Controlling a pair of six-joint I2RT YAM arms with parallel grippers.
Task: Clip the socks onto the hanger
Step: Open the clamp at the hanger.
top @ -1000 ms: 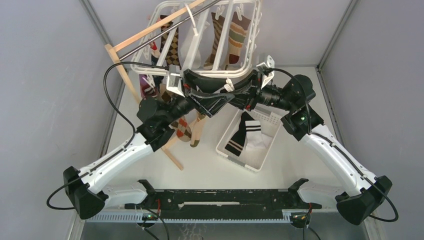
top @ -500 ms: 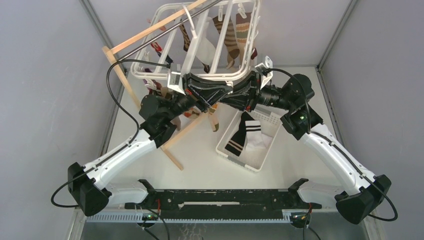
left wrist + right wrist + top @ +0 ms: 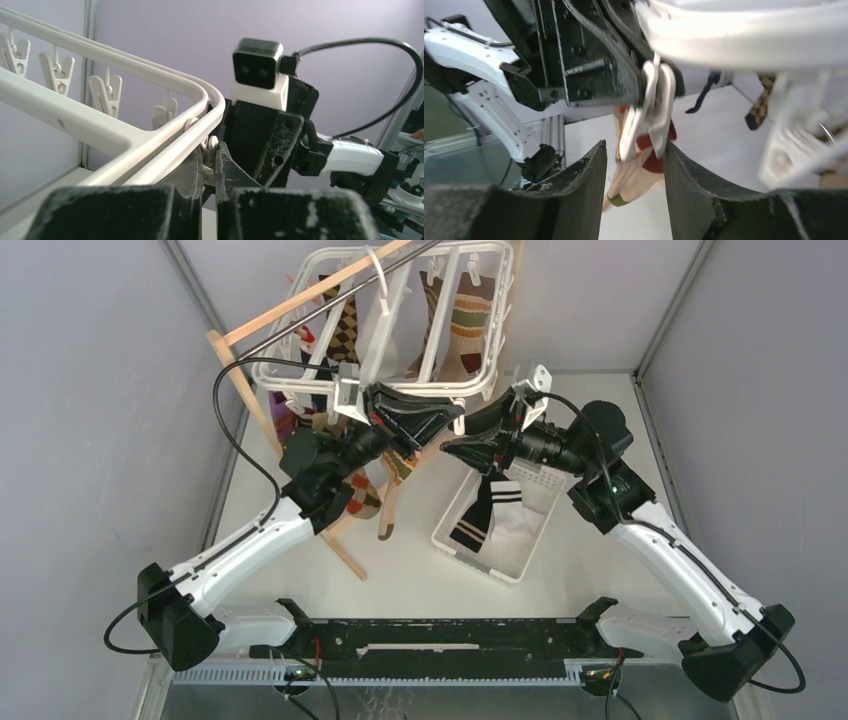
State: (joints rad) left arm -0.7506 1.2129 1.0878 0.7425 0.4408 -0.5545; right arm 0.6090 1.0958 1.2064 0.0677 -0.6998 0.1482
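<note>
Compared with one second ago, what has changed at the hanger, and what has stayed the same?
The left gripper closed on the hanger at its rim. The right gripper opened and drew slightly away from the left one; a clip hangs between its open jaws. The hanger swung a little. The basket and its socks stayed put.

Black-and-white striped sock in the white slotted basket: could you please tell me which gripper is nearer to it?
Right. The right gripper hangs directly over the striped sock; the left gripper is farther left, pinching a clip on the white plastic hanger.
</note>
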